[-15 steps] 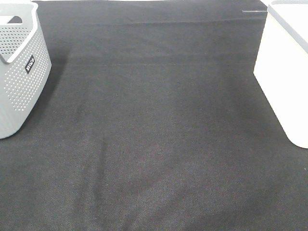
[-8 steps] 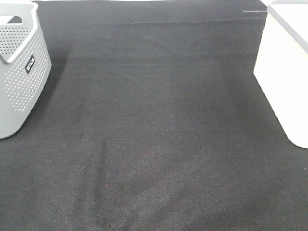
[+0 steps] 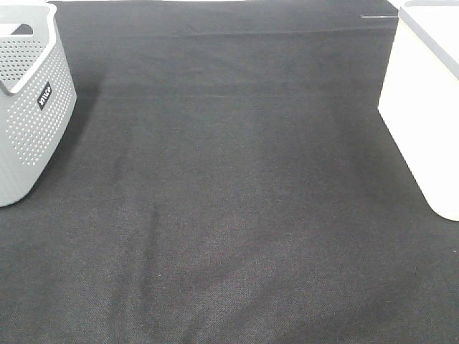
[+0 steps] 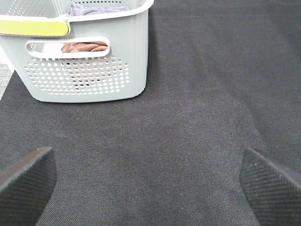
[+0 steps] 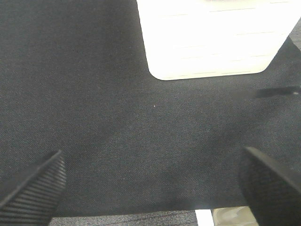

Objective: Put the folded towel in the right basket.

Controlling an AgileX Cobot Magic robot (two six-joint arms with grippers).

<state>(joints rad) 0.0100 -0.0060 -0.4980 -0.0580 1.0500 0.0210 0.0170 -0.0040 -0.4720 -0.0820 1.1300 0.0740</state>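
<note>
Black cloth (image 3: 237, 186) covers the table. The left gripper (image 4: 146, 181) hangs with its pads spread wide, holding nothing; ahead of it stands the grey perforated basket (image 4: 94, 70) with brown and purple fabric inside. The right gripper (image 5: 150, 183) is likewise spread and empty, facing the white basket (image 5: 211, 42). Whether that fabric is the folded towel cannot be told.
</note>
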